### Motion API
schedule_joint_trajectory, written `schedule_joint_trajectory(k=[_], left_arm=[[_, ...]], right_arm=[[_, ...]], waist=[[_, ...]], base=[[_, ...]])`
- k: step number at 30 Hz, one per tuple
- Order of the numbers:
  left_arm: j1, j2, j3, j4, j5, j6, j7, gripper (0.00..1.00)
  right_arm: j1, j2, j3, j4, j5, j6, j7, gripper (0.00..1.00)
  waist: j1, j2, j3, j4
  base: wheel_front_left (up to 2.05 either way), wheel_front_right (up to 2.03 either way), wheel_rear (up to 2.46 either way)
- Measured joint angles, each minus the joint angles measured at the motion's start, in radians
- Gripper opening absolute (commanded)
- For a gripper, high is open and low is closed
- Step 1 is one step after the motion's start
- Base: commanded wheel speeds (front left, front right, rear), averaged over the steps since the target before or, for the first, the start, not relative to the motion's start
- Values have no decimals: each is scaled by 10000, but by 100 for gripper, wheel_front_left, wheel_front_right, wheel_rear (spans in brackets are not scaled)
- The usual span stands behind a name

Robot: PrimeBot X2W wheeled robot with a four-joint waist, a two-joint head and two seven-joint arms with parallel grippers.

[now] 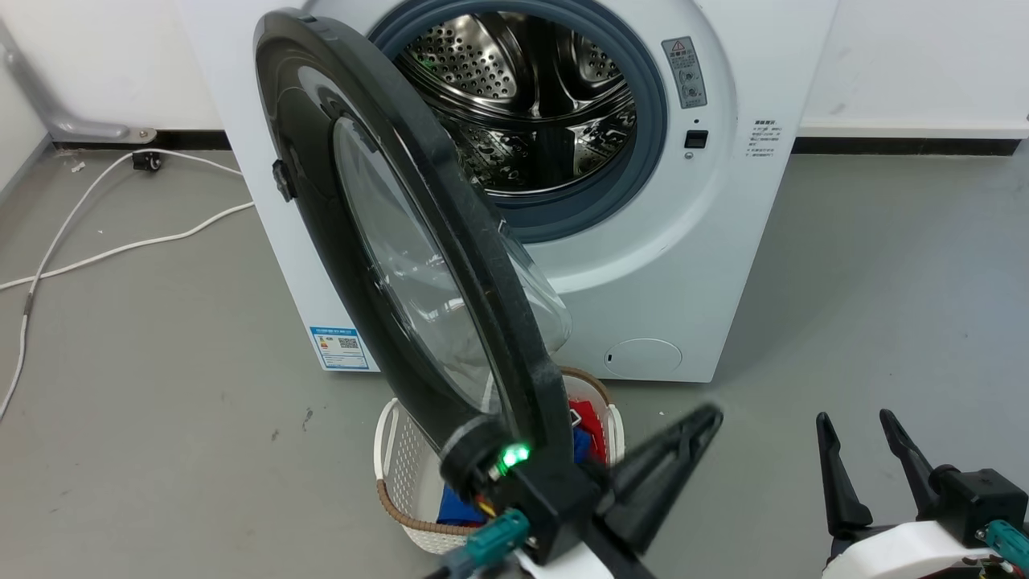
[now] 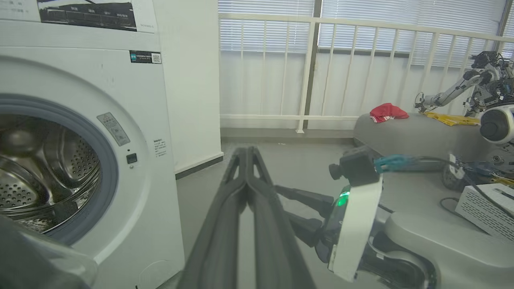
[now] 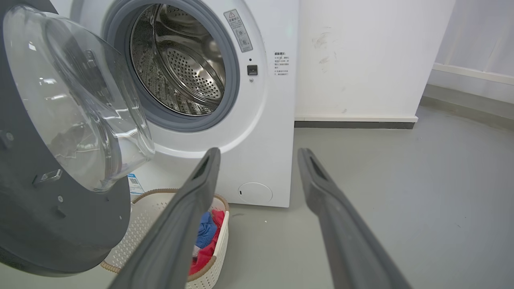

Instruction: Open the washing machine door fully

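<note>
Head view: one washing machine door (image 1: 402, 241) stands partly open, edge toward the camera, above one laundry basket (image 1: 402, 466). One steel drum (image 1: 530, 96) is exposed. The left gripper (image 1: 707, 418) is at bottom centre, the right gripper (image 1: 854, 418) at lower right.

Left wrist view: the left gripper's two fingers (image 2: 225, 208) are pressed together, gripping nothing.

Right wrist view: the right gripper's two fingers (image 3: 180, 216) are spread apart, empty. The door is at left, apart from them.

Lighting: bright, even, indoor, with daylight through slatted blinds (image 2: 361, 24) at the far side of the left wrist view.
Shadows: soft and faint on the grey floor (image 1: 884, 281).
Glare: highlights on the steel drum (image 1: 522, 88); reflections across the washing machine door (image 1: 402, 241) glass.
Blur: left tool (image 1: 699, 426) smeared in the head view; door's near edge unfocused in the left wrist view.
Distortion: wide-angle bowing at wrist-view edges.
</note>
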Motion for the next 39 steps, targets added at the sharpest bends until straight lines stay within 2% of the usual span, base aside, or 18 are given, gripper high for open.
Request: schedule_joint_trajectory(k=[5,9,23,31,39], left_arm=[[671,115,-581,957,-464,-29,719,0],[844,136,-548,1841,-660,107,871,0],[267,-8,782,3820,-721,1168,-621,0],[332,-25,1001,4080,-742,1459,-982,0],[957,153,1149,3394,-782,1958,-982,0]], right_arm=[[-1,0,8,40,0,0,-31,100],[-6,0,38,65,0,0,-33,100],[-56,0,56,127,0,0,15,100],[-53,0,15,157,6,0,15,100],[-7,0,-59,180,157,0,-17,100]], waist=[[0,0,27,22],[0,0,68,7],[0,0,225,-142],[0,0,201,9],[0,0,215,314]], base=[[0,0,0],[0,0,0],[0,0,0],[0,0,0],[0,0,0]])
